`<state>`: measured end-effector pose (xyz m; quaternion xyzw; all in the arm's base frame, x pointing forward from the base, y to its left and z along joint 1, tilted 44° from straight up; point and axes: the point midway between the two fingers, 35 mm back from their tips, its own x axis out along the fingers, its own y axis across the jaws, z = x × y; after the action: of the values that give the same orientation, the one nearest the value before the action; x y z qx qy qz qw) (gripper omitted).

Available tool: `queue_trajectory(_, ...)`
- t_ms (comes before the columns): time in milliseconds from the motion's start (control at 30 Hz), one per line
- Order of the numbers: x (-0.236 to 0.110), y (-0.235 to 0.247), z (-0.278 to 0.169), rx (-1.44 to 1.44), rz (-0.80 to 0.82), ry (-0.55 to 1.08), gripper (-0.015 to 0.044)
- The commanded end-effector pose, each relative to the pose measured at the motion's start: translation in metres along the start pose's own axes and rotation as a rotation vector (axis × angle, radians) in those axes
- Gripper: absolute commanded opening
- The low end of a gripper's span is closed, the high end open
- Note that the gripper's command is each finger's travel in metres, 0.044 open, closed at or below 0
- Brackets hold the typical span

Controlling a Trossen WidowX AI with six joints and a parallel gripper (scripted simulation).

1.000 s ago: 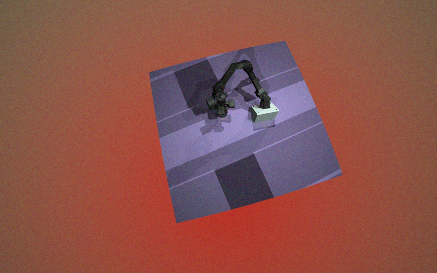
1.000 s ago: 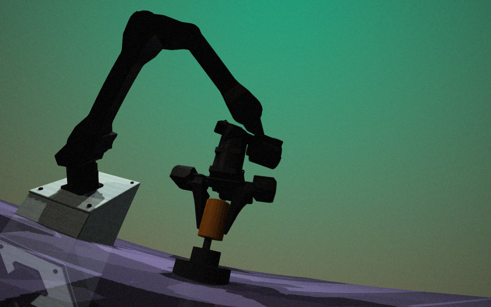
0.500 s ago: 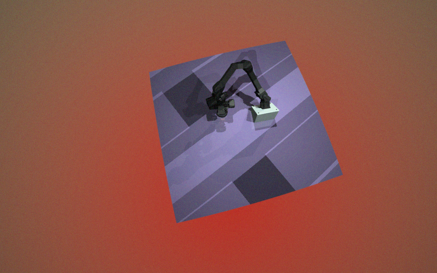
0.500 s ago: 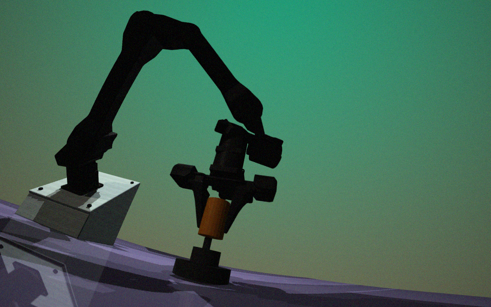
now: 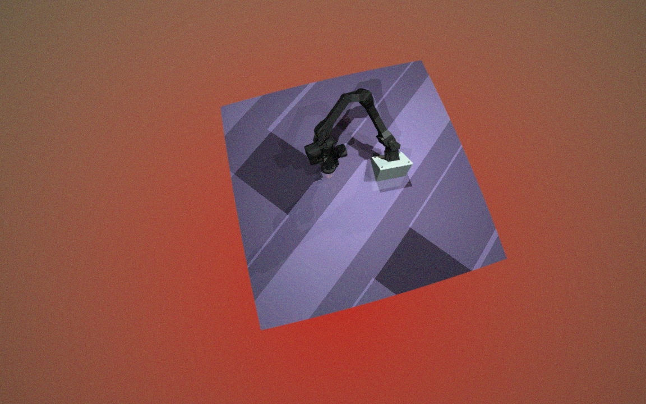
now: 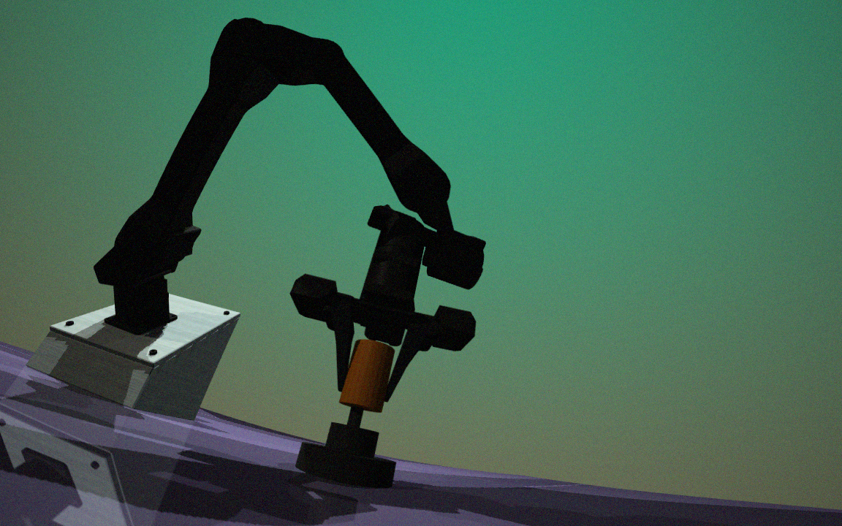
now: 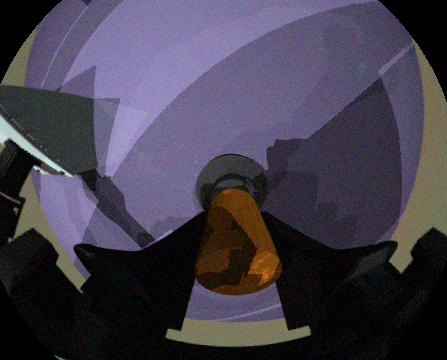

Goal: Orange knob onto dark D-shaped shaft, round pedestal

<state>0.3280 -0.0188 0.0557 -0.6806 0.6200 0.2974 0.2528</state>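
Currently the orange cylindrical knob (image 6: pixel 366 375) is clenched in the black parallel-jaw pincer (image 6: pixel 368 374) and held on top of the thin dark shaft (image 6: pixel 354 416), well above the round black pedestal (image 6: pixel 346 462). If the hidden flats are left misaligned, jamming or slipping within the grip can be expected under downward pressure.

Matt orange knob (image 6: pixel 366 375), wood-grained

purple striped mat (image 5: pixel 345 235), red-brown floor (image 5: pixel 89 225), green backdrop (image 6: pixel 639 163)
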Motion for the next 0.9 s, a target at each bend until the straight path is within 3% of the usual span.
queue_trajectory(0,0.0012,-0.0001,-0.0005,-0.008,-0.004,-0.001,0.0000)
queue_trajectory(433,-0.0037,-0.0003,0.0000,-0.008,-0.004,-0.001,0.0000)
queue_trajectory(867,-0.0001,0.0002,0.0000,-0.217,-0.004,0.000,0.0000)
